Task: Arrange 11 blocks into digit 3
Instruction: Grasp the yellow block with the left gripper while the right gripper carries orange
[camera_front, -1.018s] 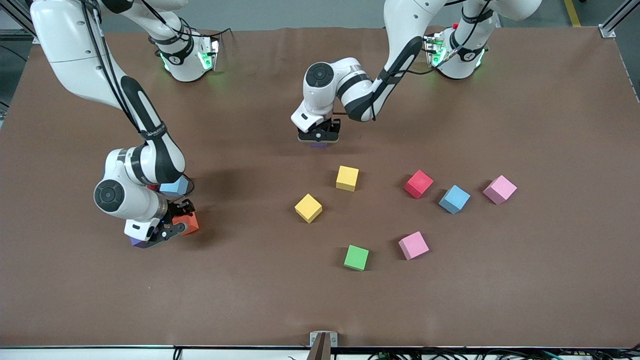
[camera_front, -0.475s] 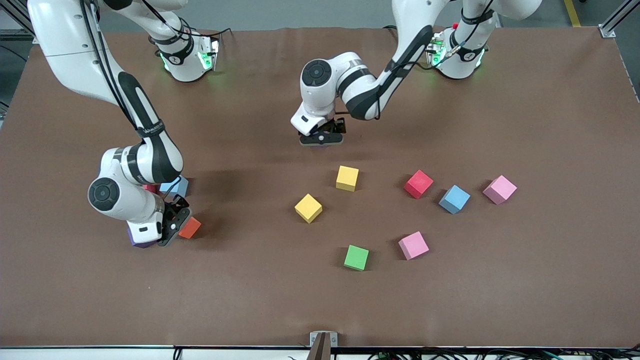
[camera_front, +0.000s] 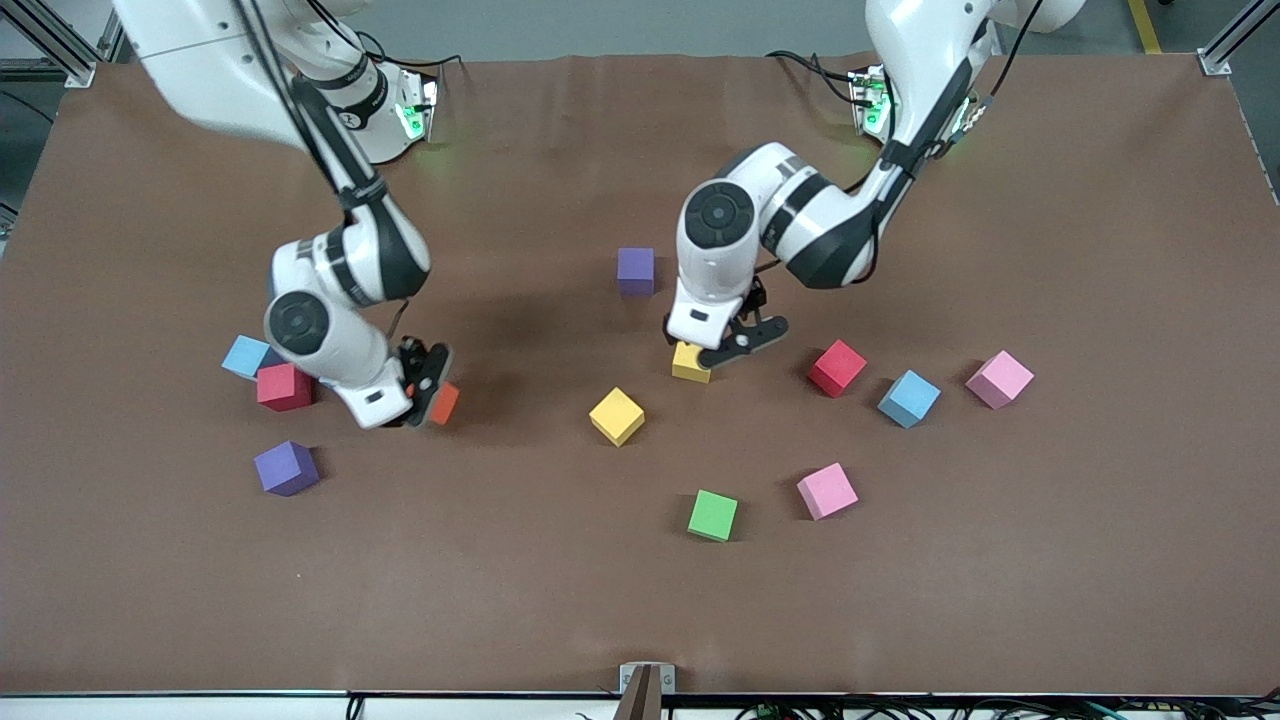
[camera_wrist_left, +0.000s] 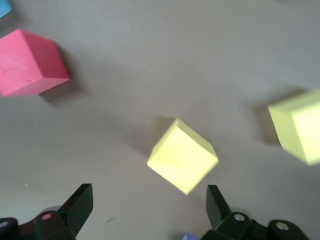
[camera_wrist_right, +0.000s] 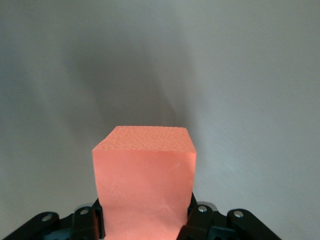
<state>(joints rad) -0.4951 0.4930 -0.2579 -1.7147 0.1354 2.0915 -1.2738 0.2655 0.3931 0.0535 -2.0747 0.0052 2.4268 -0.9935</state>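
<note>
My right gripper (camera_front: 428, 388) is shut on an orange block (camera_front: 445, 403), held just above the table; the block (camera_wrist_right: 145, 180) fills the space between the jaws of that gripper (camera_wrist_right: 145, 222). My left gripper (camera_front: 722, 352) hangs open over a yellow block (camera_front: 689, 363), which lies just ahead of the open gripper (camera_wrist_left: 148, 196) as a tilted cube (camera_wrist_left: 182, 156). A purple block (camera_front: 635, 270) sits alone toward the robots' bases. The other blocks lie scattered, some close together; no digit 3 is in view.
Loose blocks: yellow (camera_front: 617, 416), red (camera_front: 837, 367), light blue (camera_front: 908, 398), pink (camera_front: 998, 379), pink (camera_front: 827, 490) and green (camera_front: 712, 515) toward the left arm's end. Light blue (camera_front: 245, 355), red (camera_front: 283, 387) and purple (camera_front: 286, 467) lie toward the right arm's end.
The left gripper let go of the purple block and moved over the yellow block. The right gripper carried the orange block toward the table's middle, uncovering three blocks.
</note>
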